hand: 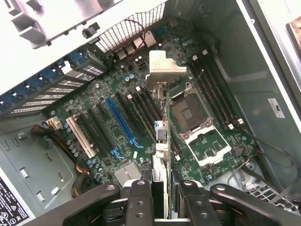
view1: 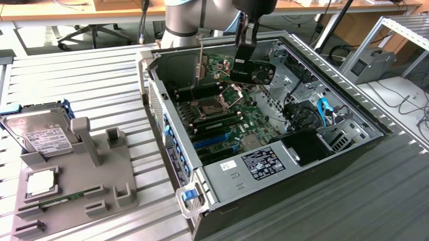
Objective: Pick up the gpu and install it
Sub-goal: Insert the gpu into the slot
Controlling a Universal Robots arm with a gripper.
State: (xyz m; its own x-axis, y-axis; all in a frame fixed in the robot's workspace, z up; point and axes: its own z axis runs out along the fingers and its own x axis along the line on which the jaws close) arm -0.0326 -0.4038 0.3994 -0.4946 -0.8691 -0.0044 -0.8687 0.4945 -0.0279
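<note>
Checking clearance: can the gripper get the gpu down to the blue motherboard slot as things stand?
Probably yes: the gripper holds the gpu above the open case, and no cable lies over the blue slot, though the gpu hangs beside it.

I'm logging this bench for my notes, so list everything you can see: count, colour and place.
computer case: one, silver and black, lying open on the table, exterior view's right
motherboard: one, green, inside the case
gpu: one, dark, with a fan, held above the motherboard
fixture: one, grey, on the table, exterior view's left
hard drive: one, silver with a white label, leaning in the fixture
chip: one, silver, square, lying in the fixture
memory stick: one, green, in a fixture slot
table: one, grey slatted metal, under everything
arm: one, grey, behind the case
gripper: one, black, shut on the gpu
</note>
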